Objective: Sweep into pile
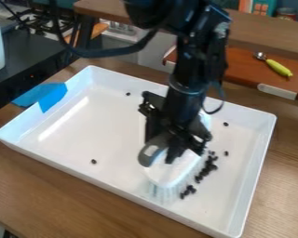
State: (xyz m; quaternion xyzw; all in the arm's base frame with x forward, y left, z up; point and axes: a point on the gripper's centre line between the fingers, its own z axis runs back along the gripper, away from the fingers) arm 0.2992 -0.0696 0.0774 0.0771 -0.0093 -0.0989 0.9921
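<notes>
In the white tray (102, 176), dark beans (206, 169) are lined along the bristles (163, 193) of the brush (170, 174), judged light, stiff-bodied, soft-tipped, best held by its grey handle (145, 159), which is clamped in the gripper (162, 148), with stray beans (226, 124) scattered farther back

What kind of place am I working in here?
Probably a robot test bench in a lab or workshop: a wooden table with a white tray taped at one edge, and what looks like a stove behind.
</notes>
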